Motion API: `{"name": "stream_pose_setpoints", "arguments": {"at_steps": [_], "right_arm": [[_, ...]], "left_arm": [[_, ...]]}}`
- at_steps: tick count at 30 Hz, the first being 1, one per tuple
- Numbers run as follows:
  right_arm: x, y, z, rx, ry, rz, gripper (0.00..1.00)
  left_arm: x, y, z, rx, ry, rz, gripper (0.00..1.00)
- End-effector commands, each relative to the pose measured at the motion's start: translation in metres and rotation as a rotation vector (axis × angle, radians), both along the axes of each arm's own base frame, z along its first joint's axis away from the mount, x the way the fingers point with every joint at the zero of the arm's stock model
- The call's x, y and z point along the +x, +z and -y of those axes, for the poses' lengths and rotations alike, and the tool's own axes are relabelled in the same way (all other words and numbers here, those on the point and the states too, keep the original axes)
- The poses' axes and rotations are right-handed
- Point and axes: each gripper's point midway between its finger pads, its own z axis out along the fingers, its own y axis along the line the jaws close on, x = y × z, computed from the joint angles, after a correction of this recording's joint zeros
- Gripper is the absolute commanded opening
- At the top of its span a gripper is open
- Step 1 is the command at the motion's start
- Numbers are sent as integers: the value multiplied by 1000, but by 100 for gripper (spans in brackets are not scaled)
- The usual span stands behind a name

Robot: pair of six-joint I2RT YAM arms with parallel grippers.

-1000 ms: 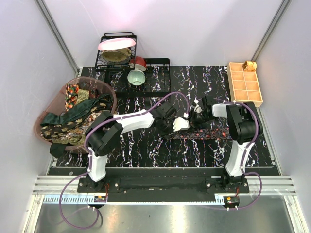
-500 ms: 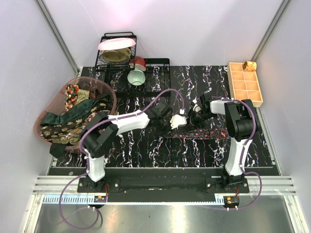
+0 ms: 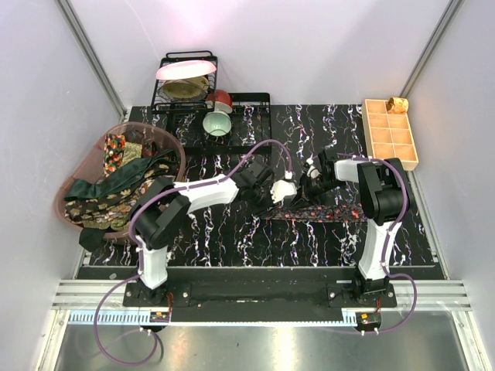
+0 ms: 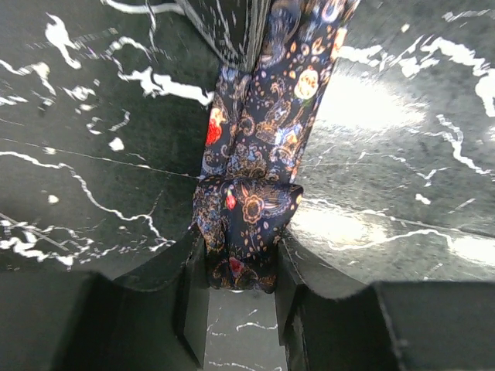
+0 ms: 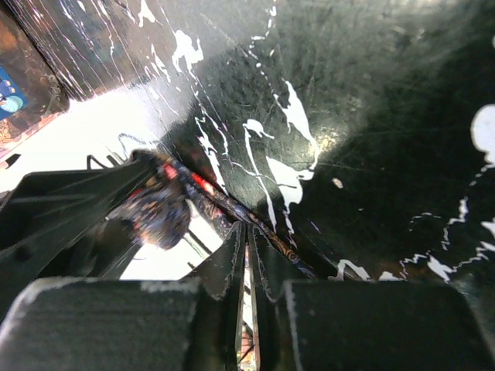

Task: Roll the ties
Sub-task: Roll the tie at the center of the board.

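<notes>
**Two claws at one tie**

The dark tie (image 3: 325,212) with small red dots lies flat and straight on the black marbled surface (image 3: 232,232). Everything here is placed from that tie. It runs left to right between the two arms.

In front of the tie, a wide strip of the surface shows, up to the front edge. Behind the tie there is more bare black. Far back and to the left of the tie stands the dish rack (image 3: 186,85), with a green bowl (image 3: 217,122) and a red cup (image 3: 223,98). Far back and to the right of the tie, by the right edge, sits the tan tray (image 3: 390,143). Far to the left of the tie, a pink basket (image 3: 155,128) hangs over the left edge. It is full of other ties (image 3: 116,182).

The left claw (image 3: 280,192) is at the tie's left end. In its wrist view, the folded end of the tie sits right between the two fingers (image 4: 192,294). Both fingers touch its sides, so this claw is pinching the tie. The rest of the tie runs straight away from it.

The right claw (image 3: 313,184) is just behind the tie, close to the left claw. Its fingers are pressed together, with only a thin slit between them. A thin edge of the tie runs right past the tips. I cannot tell if any cloth is caught there.
</notes>
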Motion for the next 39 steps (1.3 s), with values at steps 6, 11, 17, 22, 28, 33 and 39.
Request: {"name": "stream_pose_setpoints", "arguments": {"at_steps": [6,11,17,22,28,33,39], "right_arm": [[-1,-3,13,-95,28,53,18],[14,47,-8,89,28,157,32],[0,68,-26,226,13,138,43],[-15,57,-43,270,25,87,50],[-16,48,-52,275,38,105,47],[-15,41,-60,259,44,108,42],[-11,34,-61,233,56,109,37]], "left_arm": [[-1,-30,-16,145,-9,-7,34],[-8,-36,-20,170,-35,-18,36],[-10,-37,-18,174,-45,-17,38],[-8,-36,-15,168,-52,-15,38],[-9,-33,-14,157,-61,-15,38],[-11,-33,-13,153,-61,-26,38],[-11,-34,-13,151,-64,-30,38]]}}
